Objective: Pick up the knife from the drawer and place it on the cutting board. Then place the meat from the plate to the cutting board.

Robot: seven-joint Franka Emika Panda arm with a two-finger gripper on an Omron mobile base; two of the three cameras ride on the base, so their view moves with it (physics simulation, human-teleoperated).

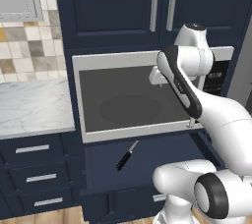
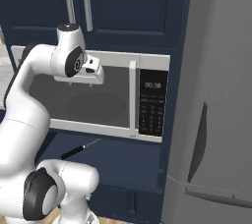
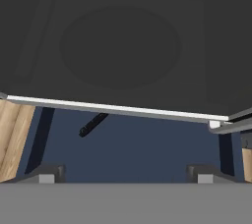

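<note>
From the left base camera I see my pincer (image 1: 156, 81) up before the dark-glass, silver-framed microwave (image 1: 98, 132); below it the small black-handled knife (image 1: 126, 155) lies slantwise in the open navy drawer (image 1: 147, 166).

From the right, the pincer (image 2: 80, 83) hangs above the knife (image 2: 80, 149), well apart.

Through the hand camera, both fingertips (image 3: 47, 174) stand wide apart, holding and touching nothing, the knife (image 3: 92, 125) half under the microwave's edge.

Knife (image 3: 92, 125) blade hidden behind microwave (image 3: 118, 46) edge (hand view); drawer (image 3: 138, 144) sides cut off.
</note>
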